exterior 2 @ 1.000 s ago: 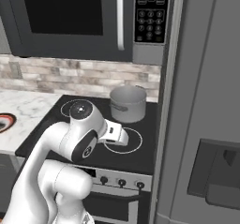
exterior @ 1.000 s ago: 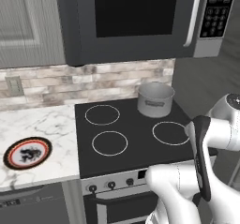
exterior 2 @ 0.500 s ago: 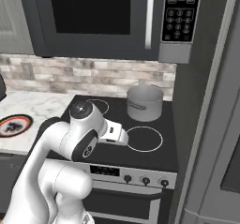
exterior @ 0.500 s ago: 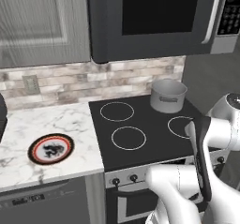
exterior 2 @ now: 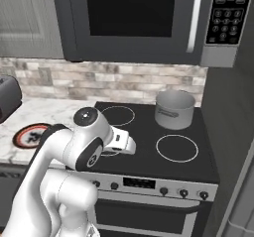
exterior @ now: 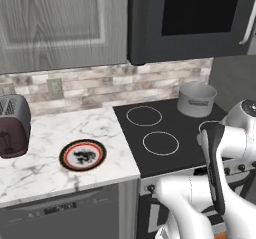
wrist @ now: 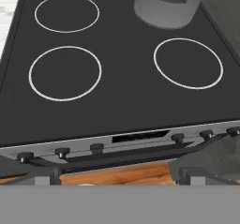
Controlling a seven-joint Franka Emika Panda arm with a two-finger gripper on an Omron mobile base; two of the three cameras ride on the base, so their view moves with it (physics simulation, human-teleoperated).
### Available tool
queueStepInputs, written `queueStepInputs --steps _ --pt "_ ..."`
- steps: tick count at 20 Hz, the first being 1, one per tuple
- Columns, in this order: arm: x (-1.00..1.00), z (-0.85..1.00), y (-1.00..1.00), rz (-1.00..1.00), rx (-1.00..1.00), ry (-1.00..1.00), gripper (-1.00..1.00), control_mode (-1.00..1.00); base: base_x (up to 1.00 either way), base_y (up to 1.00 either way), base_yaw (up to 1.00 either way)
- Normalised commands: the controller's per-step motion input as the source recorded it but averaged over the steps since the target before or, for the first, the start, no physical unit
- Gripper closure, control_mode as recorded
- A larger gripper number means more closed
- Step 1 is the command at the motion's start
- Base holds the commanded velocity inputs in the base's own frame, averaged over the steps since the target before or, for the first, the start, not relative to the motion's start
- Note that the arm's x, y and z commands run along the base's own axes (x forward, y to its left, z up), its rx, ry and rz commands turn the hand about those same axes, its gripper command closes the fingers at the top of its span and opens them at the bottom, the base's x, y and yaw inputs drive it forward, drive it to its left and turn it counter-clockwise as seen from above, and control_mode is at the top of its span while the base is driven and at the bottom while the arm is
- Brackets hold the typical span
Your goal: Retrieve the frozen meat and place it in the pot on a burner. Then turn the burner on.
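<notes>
the base has slid left: toaster (exterior: 12, 125) and plate (exterior: 83, 155) now share the counter (exterior: 45, 170) view. tool wide, empty; pot (exterior 2: 174, 109) waits, meat unretrieved.

Grey pot (exterior: 197, 98) upright on back right burner.

Black glass cooktop (exterior: 165, 133) with 4 white burner rings, set beside a white marble counter (exterior: 45, 153). A round black-and-red rimmed plate (exterior: 82, 155) with a dark print lies flat on the counter near its front edge. A brown-and-silver toaster (exterior: 11, 125) stands at the counter's left end. A dark microwave (exterior 2: 134, 20) hangs above the cooktop; a row of small dark control knobs (wrist: 96, 148) lines the stove front.
</notes>
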Motion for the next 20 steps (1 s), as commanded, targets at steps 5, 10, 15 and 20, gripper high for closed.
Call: queueStepInputs --steps 5,10,15,20 --pt "0.00 0.00 0.00 0.00 0.00 0.00 -1.00 1.00 0.00 0.39 -0.05" --pt "0.00 0.00 0.00 0.00 0.00 0.00 -1.00 -1.00 0.00 0.01 0.00" --pt "-0.02 0.00 -0.04 0.00 0.00 -0.02 -1.00 -1.00 0.00 0.00 0.00" --pt "-0.01 0.00 -0.47 0.00 0.00 -0.05 -1.00 -1.00 0.00 0.00 0.00"
